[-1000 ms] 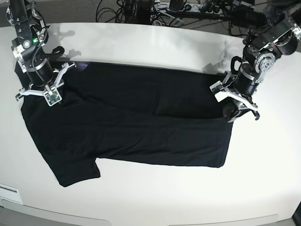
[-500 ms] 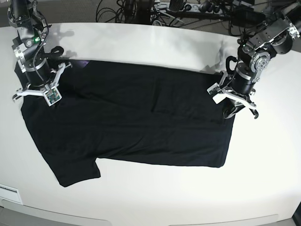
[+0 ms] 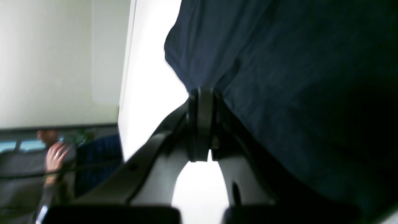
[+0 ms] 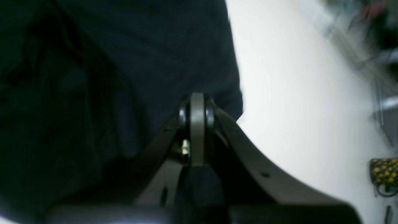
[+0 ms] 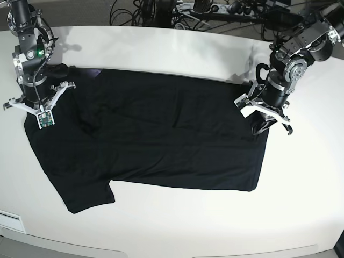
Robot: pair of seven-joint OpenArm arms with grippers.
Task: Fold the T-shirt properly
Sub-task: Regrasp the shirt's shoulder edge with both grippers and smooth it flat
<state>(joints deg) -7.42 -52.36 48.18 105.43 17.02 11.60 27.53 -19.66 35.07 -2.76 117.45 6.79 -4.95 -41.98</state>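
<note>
The black T-shirt [image 5: 161, 140] lies spread flat on the white table [image 5: 177, 48], plain side up, with one sleeve toward the front left. A sliver of purple [image 5: 97, 72] shows at its back edge. My left gripper [image 5: 262, 122] is at the shirt's right edge. The left wrist view shows the left gripper [image 3: 200, 95] shut on a pinch of the dark T-shirt [image 3: 295, 77]. My right gripper [image 5: 33, 107] is at the shirt's left end. In the right wrist view the right gripper [image 4: 197, 101] is shut on the T-shirt's [image 4: 124, 62] edge.
Cables and power strips [image 5: 215, 11] run behind the table's far edge. A white label [image 5: 11, 219] sits at the front left corner. A person [image 3: 53, 155] shows beyond the table in the left wrist view. A yellow-dotted black object [image 4: 384, 169] lies at the right.
Both grippers have shut on the T-shirt's edges. The right gripper has moved to the left. The left gripper has shifted slightly toward the back.
</note>
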